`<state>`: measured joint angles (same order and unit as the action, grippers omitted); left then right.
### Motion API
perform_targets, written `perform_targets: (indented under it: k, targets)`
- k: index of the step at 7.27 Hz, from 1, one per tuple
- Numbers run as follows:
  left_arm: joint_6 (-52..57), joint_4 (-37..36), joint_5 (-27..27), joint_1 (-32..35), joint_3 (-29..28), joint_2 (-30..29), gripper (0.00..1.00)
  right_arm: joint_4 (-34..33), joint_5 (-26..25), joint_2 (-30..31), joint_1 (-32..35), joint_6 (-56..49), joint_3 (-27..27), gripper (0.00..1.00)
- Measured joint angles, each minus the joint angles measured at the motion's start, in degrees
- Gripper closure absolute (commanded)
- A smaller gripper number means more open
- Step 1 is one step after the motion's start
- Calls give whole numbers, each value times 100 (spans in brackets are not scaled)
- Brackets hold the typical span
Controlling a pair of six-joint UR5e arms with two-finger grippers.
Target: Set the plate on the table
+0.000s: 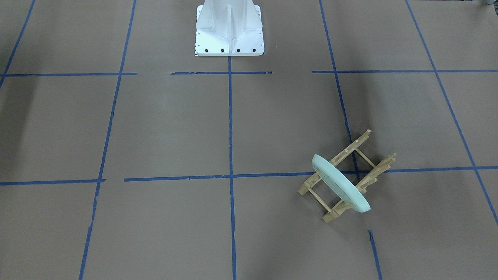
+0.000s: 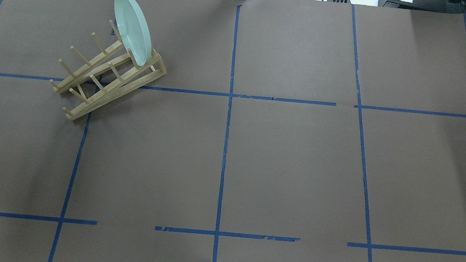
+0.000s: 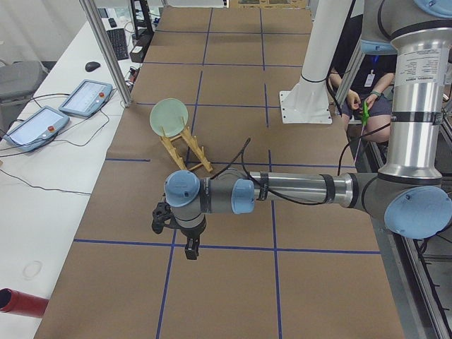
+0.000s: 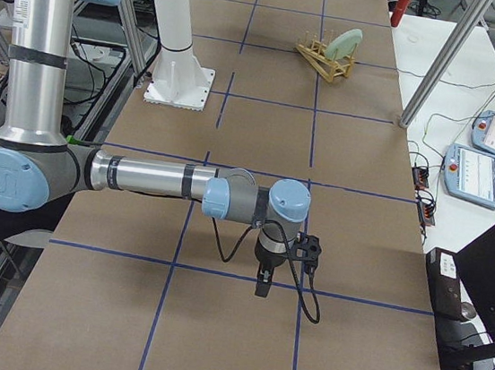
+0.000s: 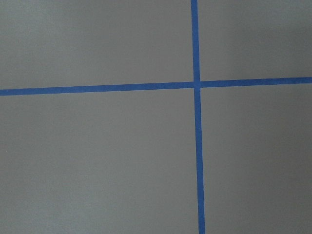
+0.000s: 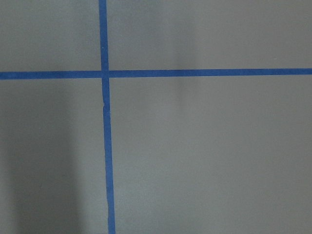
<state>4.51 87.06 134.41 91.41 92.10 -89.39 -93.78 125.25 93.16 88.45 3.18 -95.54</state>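
The pale mint-green plate [image 1: 342,184] stands on edge in a slot of the light wooden peg rack [image 1: 360,142], at the far left of the table [image 2: 289,161] in the overhead view, where the plate [image 2: 132,29] leans at the rack's [image 2: 94,81] far end. My left gripper [image 3: 192,251] hangs over the table well short of the plate [image 3: 169,114]; only the exterior left view shows it, so I cannot tell whether it is open. My right gripper [image 4: 260,286] shows only in the exterior right view, far from the plate [image 4: 344,43]; I cannot tell its state. Both wrist views show only brown paper and blue tape.
The white robot base [image 1: 229,31] stands at the table's middle near edge. A side bench holds two tablets [image 3: 85,95] and a red cylinder [image 3: 18,302]. A metal post [image 3: 106,49] rises beside the rack's end. A seated person [image 3: 360,106] is behind the base.
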Motion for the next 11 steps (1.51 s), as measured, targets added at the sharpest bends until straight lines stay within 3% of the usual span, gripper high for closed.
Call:
perform_targets:
  k: [4,6,7,9,11]
  targets:
    - [24,-2,37,2,304,-268,0,-2,0,0,2,2,0,0]
    - [-144,93,231,-1,611,-954,0,-2,0,0,0,5,0,0]
    - [-564,300,642,-8,665,-1259,0,-3,0,0,-2,5,0,0]
    - [-2569,1433,1369,-132,604,-1649,0,-2,0,0,-2,1,0,0]
    - [-5633,3386,1347,-734,357,-1783,0,-4,0,0,4,1,0,0]
